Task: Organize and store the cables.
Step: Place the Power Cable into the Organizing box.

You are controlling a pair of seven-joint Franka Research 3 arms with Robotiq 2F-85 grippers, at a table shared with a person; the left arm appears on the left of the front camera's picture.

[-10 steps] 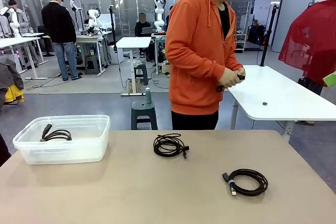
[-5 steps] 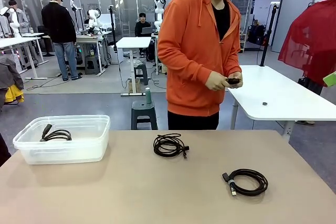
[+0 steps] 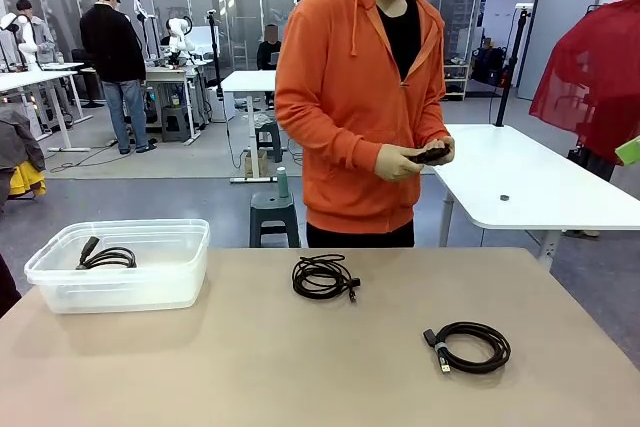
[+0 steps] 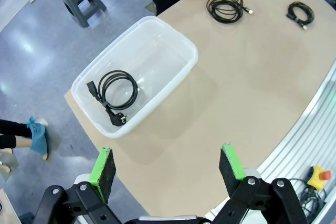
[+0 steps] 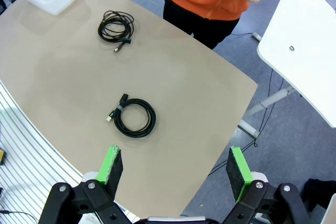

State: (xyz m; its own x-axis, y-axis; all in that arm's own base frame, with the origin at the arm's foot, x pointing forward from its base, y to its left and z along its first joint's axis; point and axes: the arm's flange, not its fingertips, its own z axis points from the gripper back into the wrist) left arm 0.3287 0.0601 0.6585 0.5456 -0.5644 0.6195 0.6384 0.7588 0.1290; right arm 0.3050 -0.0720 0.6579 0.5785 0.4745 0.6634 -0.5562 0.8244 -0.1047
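Looked across a broad tan surface (image 3: 250, 377) toward a person (image 3: 350, 97) in an orange hooded top, standing at its far edge. Saw both of that person's hands (image 3: 400, 161) held together at waist height around a small dark object (image 3: 432, 155), too small to identify. Found a clear plastic bin (image 3: 130, 292) near the left end of the surface, upright and without a lid.

Found the left gripper (image 4: 167, 163) poised high above the surface, looking down on the bin, with its fingers wide apart and nothing between them. Found the right gripper (image 5: 174, 162) likewise high over the right end, with its fingers spread wide and holding nothing.

Counted three cables, each wound into a round black coil. Saw the first cable (image 3: 108, 257) lying flat inside the bin, toward its left side in the front view, with a plug end showing. Saw the second cable (image 3: 322, 276) on the bare surface near the middle, toward the far edge and well apart from the bin. Saw the third cable (image 3: 472, 346) farther right and nearer the robot's side, well apart from the second, with its plug ends at the coil's left.
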